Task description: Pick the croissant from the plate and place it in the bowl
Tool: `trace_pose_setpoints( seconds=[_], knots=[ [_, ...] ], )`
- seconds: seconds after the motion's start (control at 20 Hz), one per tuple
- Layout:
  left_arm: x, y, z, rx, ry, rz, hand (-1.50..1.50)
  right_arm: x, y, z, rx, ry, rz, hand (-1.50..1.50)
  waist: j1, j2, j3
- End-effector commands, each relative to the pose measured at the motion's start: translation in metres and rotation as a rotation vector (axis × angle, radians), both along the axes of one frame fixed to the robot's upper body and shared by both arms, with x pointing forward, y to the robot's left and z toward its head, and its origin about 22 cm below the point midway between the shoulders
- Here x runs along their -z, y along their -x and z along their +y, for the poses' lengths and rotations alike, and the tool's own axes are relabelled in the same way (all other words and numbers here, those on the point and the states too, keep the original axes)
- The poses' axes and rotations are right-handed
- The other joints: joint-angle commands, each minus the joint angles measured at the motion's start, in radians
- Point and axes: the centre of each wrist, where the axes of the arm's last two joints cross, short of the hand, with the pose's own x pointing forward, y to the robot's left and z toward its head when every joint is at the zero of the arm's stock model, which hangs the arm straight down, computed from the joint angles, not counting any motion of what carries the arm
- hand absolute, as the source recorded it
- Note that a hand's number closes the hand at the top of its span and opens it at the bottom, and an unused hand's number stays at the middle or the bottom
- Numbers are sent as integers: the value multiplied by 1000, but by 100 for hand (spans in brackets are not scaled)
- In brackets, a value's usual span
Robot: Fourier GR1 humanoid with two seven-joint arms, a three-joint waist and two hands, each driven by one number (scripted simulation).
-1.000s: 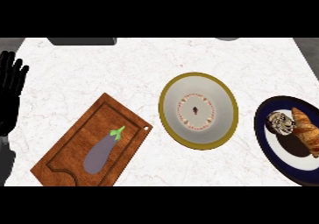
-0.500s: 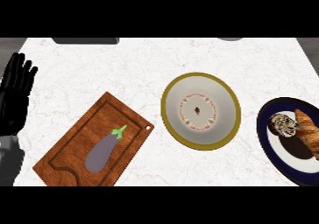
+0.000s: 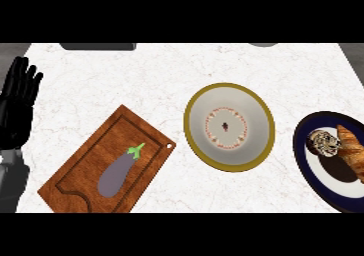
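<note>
One croissant (image 3: 354,152), one bowl (image 3: 229,127), one plate (image 3: 315,170).
I see my left hand (image 3: 14,107) resting at the table's (image 3: 141,80) left edge, fingers straight; the croissant lies on the plate.

bowl (image 3: 229,127) centre of counter (image 3: 141,75); plate (image 3: 307,155) right of it, croissant (image 3: 355,152) on plate; cutting board (image 3: 74,180) left, eggplant (image 3: 118,170) on board.

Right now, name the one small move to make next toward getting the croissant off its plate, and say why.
Probably bring the right hand, which shows nowhere in view, in over the croissant. It lies untouched on the dark plate at the right edge, beside the bowl. The only hand showing, the left hand, rests open at the far left, past the cutting board with the eggplant.
</note>
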Motion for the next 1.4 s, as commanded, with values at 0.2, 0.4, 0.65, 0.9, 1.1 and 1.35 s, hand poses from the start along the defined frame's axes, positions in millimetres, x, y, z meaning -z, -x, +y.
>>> trace_pose_setpoints(
  seconds=[0.2, 0.4, 0.65, 0.9, 1.1, 1.35],
  knots=[
    [-12, -4, 2, 15, -2, -2, 0, 51, -21, -15, 10, 6, 11, -150, 3, 0, 0],
    [-17, -1, -8, -1, 6, -6, 0, 46, -36, -11, -36, -35, -8, -150, 2, 0, 0],
    [16, 2, -13, -2, -6, 4, 0, 55, -35, -9, -77, -51, -33, -150, -5, -1, 0],
    [10, 9, 15, -11, 1, -9, 0, 72, -14, -17, -45, 12, 20, -150, -8, -2, -1],
    [-4, 6, -1, -2, -4, -15, 0, 94, -21, -6, -53, 13, 12, -150, -5, -1, 0],
    [-10, 19, 17, 16, 14, -3, 0, 92, -34, -5, -46, 28, 31, -150, -1, -2, 0]
  ],
)
